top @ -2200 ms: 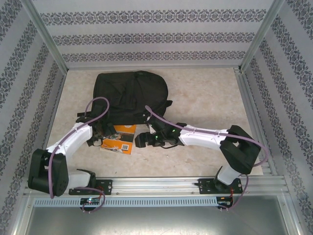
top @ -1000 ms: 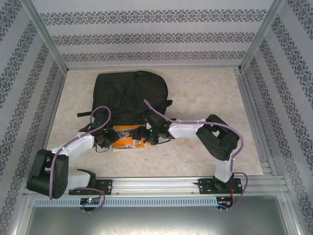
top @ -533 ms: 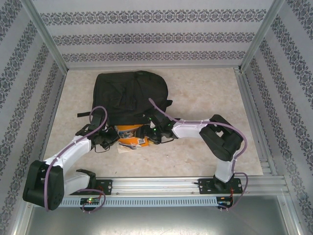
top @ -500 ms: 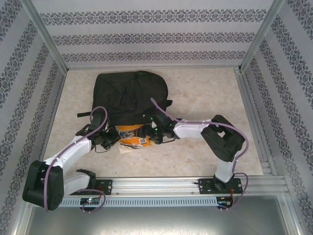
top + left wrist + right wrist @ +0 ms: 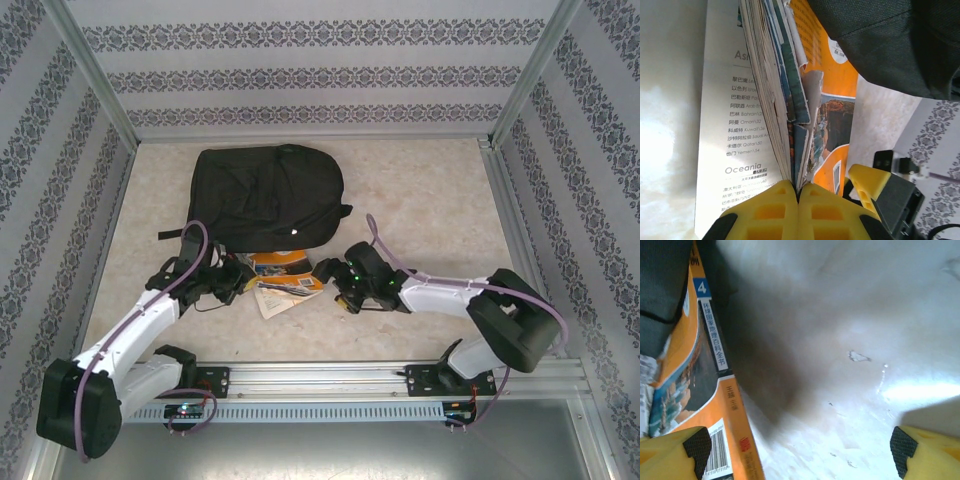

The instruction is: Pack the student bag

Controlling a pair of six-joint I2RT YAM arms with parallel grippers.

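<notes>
One student bag point(image 5: 265, 195) is seen lying flat at the back of the tabletop point(image 5: 430, 200), a bit to the left. One orange book point(image 5: 283, 272) lies just in front of it, with its pages fanned open. The book is found between the two hands.

The left hand point(image 5: 228, 284) is clenched on the book, and some pages are pinched between its yellow fingers point(image 5: 775, 210). The right hand point(image 5: 332, 280) is spread wide beside the book's spine, and nothing is held between its black pads point(image 5: 696, 446).

The far end of the book is covered by the bag's edge. Whether it is inside the bag cannot be told. Some page edges look torn. Patterned walls point(image 5: 320, 80) are seen around the tabletop.
</notes>
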